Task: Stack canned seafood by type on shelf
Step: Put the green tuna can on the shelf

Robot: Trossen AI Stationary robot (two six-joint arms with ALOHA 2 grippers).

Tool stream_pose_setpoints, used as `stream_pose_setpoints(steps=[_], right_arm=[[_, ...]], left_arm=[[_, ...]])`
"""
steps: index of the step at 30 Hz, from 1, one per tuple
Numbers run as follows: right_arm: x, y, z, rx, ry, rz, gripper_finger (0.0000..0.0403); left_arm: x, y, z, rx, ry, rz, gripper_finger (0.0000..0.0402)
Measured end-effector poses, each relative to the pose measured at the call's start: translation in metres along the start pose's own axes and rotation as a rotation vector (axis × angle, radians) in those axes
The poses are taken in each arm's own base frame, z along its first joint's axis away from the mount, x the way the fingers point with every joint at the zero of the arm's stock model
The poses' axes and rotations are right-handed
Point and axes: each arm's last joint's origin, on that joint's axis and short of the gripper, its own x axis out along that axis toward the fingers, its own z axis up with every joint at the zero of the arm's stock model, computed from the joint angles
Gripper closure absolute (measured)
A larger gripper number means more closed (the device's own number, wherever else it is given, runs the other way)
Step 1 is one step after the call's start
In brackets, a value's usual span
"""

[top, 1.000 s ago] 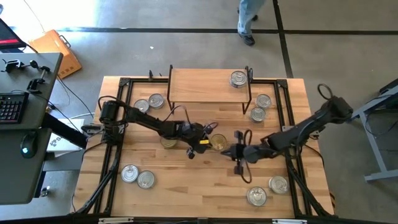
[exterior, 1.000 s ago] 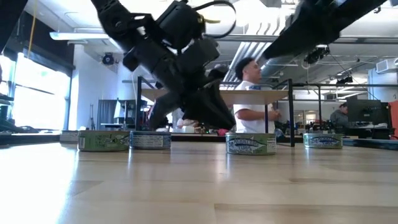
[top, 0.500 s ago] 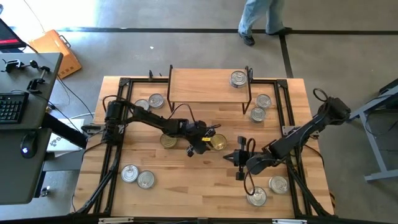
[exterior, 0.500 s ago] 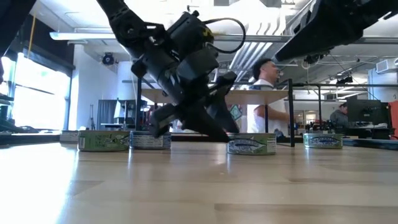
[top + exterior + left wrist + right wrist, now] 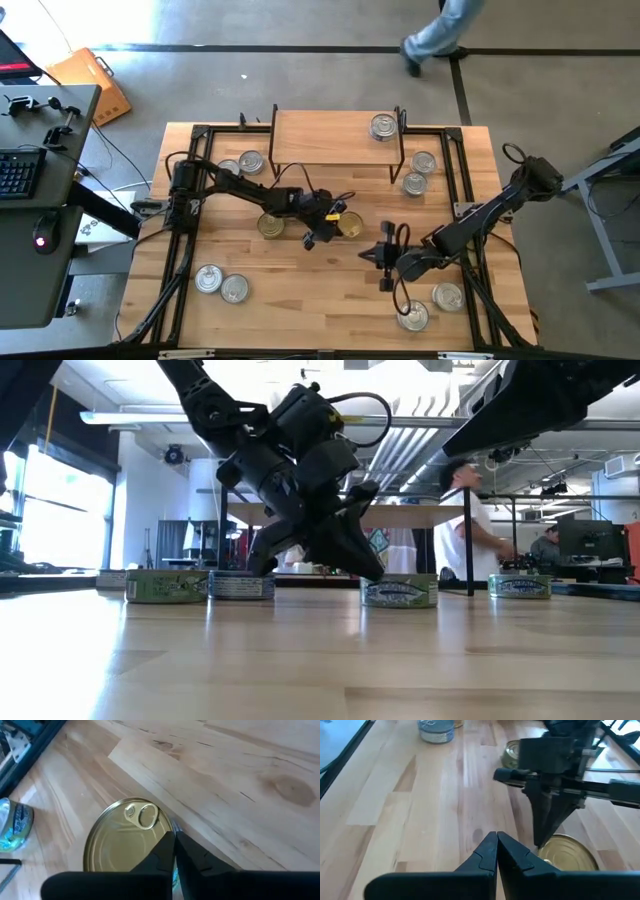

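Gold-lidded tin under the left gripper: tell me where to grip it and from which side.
Grip the gold-lidded tin across its low side wall, coming straight down from above. It lies flat on the table with its pull-tab lid up, so only the round rim offers opposing faces. The left gripper, shut above the lid, would likely need to open first.

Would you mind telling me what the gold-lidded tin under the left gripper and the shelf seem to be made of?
The gold-lidded tin looks like metal with a glossy gold finish: it shows stamped concentric rings and a pull tab. The shelf seems to have a light, matte wooden top, pale like the table, on thin black legs, probably metal. The left gripper is shut over the tin.
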Motion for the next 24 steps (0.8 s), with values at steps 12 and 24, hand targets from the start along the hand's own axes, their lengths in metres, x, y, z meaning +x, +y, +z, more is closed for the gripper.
stream_pose_setpoints(steps=[12, 24], right_arm=[[0.002, -0.004, -0.002, -0.072, 0.027, 0.000, 0.0364], [0.046, -0.017, -0.031, -0.348, 0.205, -0.140, 0.0179]], left_arm=[[-0.011, 0.009, 0.016, -0.183, -0.064, 0.046, 0.0401], [-0.013, 0.010, 0.018, -0.270, -0.095, 0.028, 0.0401]])
